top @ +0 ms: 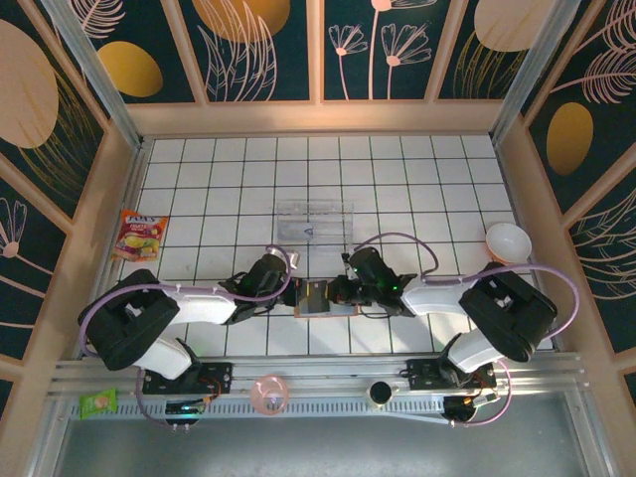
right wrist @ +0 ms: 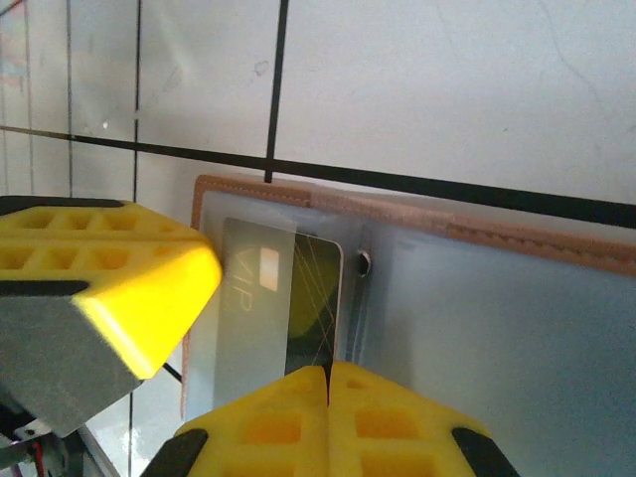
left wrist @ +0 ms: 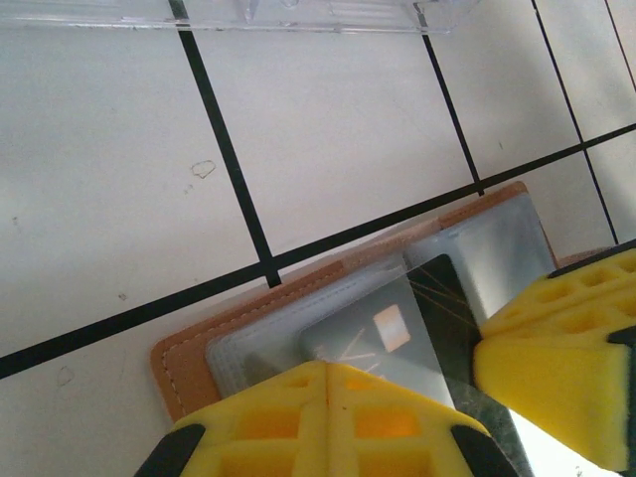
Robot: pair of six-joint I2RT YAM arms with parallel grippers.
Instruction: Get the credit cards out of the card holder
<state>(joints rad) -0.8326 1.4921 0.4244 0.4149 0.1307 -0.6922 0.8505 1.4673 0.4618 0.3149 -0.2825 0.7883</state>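
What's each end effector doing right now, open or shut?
Left end effector: shut, tips over the open card holder.
Right end effector: shut at the dark card's edge; whether it pinches it cannot be told.

The card holder [left wrist: 174, 363] is stitched matt leather (glossy clear plastic sleeves [right wrist: 477, 328] inside).

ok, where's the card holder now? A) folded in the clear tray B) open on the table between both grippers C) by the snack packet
B: the card holder lies open on the tiles between the left gripper and right gripper, the clear tray well apart from it.
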